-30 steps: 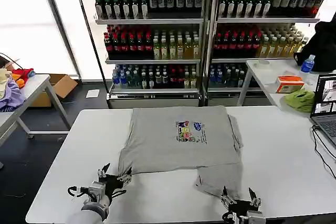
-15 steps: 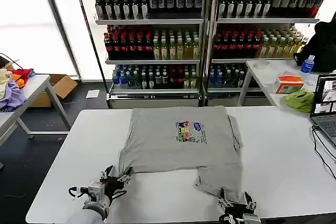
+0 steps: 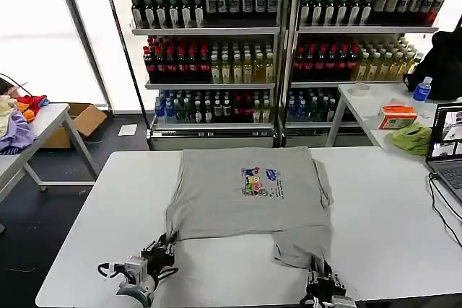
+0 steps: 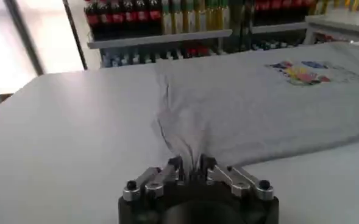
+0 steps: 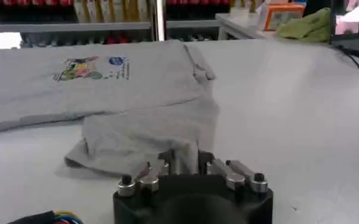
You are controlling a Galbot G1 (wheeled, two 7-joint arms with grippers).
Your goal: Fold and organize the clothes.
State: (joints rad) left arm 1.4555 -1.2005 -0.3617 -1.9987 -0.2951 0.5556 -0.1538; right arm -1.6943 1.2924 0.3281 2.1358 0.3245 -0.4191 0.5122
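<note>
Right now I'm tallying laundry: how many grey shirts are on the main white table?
1: the grey shirt lies spread mid-table, near hem pinched by the left gripper and right gripper.

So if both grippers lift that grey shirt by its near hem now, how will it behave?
Probably floppy: the grey shirt already puckers into creases where the left gripper pinches it. It looks thin and light, so it should lift easily. With the right gripper on the other corner, the middle will likely sag, and the folded-under flap may fall open.
</note>
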